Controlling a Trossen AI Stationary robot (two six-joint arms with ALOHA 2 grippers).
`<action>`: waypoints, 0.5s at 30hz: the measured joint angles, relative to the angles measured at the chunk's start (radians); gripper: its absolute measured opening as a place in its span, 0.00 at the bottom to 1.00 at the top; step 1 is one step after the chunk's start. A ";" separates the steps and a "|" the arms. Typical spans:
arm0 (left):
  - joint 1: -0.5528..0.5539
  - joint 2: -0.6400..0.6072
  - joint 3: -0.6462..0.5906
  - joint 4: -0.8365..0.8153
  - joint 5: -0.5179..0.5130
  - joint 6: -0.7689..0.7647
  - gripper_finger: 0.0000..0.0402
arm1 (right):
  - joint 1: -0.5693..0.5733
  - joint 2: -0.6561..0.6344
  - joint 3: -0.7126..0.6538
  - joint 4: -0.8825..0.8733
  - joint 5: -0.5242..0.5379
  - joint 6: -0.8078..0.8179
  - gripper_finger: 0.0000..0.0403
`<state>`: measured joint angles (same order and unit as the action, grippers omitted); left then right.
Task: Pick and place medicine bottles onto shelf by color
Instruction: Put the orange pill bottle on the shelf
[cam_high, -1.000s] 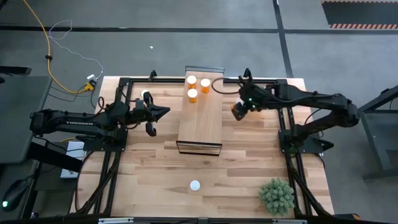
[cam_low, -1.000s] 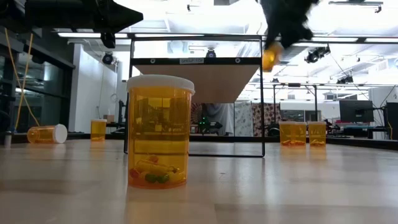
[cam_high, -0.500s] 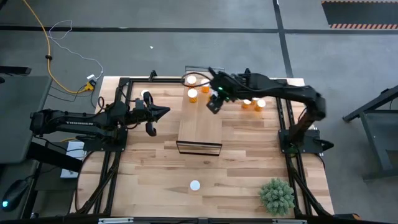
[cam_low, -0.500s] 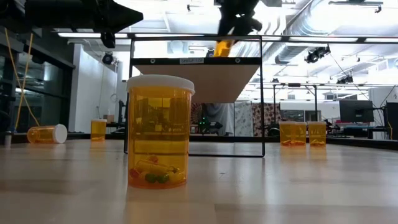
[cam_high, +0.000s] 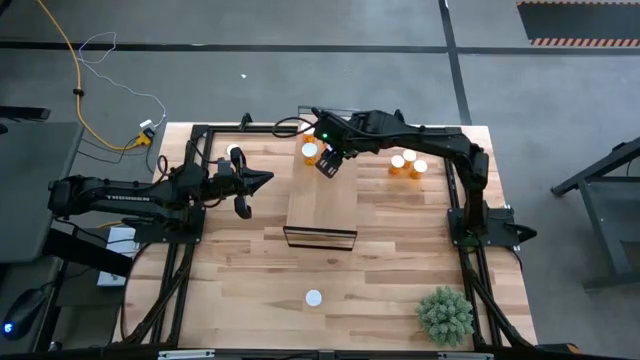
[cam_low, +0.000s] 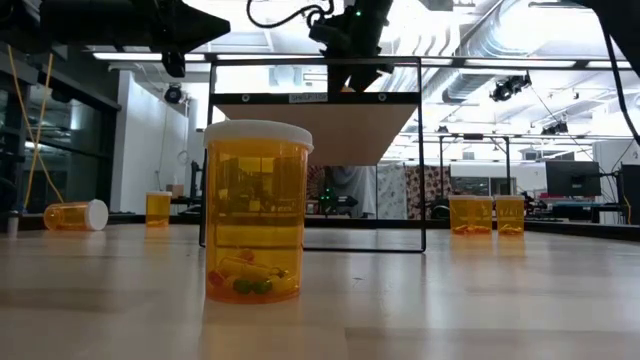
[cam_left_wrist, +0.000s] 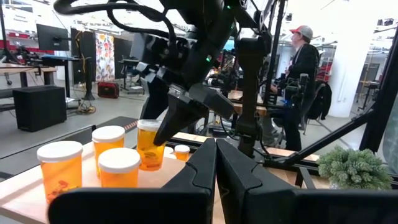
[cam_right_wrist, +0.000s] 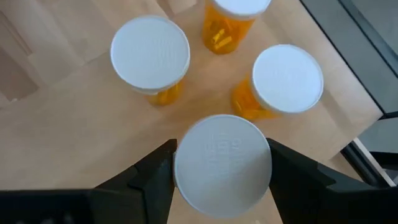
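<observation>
My right gripper (cam_high: 328, 162) hovers over the far end of the light-wood shelf (cam_high: 322, 205) and is shut on an orange, white-capped medicine bottle (cam_right_wrist: 222, 163). Three more bottles (cam_right_wrist: 150, 51) (cam_right_wrist: 237, 7) (cam_right_wrist: 287, 78) stand upright on the shelf's far end, right beside it. In the left wrist view the held bottle (cam_left_wrist: 149, 146) stands behind those three (cam_left_wrist: 108, 143). My left gripper (cam_high: 266, 181) waits shut, left of the shelf and above the table. My right gripper pinches the bottle between its two fingers (cam_right_wrist: 158, 171) at the white cap (cam_right_wrist: 222, 163), one finger on each side of it. The fingers come from above, pointing down. The bottle is upright beside the three shelf bottles; whether its base rests on the shelf I cannot tell.
Three bottles (cam_high: 398, 161) (cam_high: 418, 168) stand on the table right of the shelf. One bottle (cam_low: 257, 210) stands close to the low camera, near the table's near edge. At the left, one bottle lies on its side (cam_low: 75, 214). A plant (cam_high: 445, 315) sits at the near right corner. A person (cam_left_wrist: 301, 68) stands beyond the table.
My right gripper has carried the bottle from above the table's right side toward the left, over the shelf's far end, beside the bottles standing there. It has stayed shut on the bottle. The three bottles on the table's right have come into sight.
</observation>
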<state>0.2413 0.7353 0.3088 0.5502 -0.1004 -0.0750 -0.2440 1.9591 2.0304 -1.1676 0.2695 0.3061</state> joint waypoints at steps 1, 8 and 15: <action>0.000 0.000 0.000 0.000 0.000 0.000 0.00 | -0.002 0.001 0.000 -0.003 0.000 0.000 0.53; 0.000 0.000 0.000 0.000 0.000 0.000 0.00 | -0.003 0.001 0.000 0.000 0.000 0.000 0.53; 0.000 0.000 0.000 0.000 0.000 0.000 0.00 | -0.008 0.022 0.000 -0.017 -0.060 -0.004 0.53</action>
<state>0.2413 0.7357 0.3088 0.5503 -0.1005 -0.0750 -0.2517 1.9814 2.0308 -1.1845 0.2095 0.3023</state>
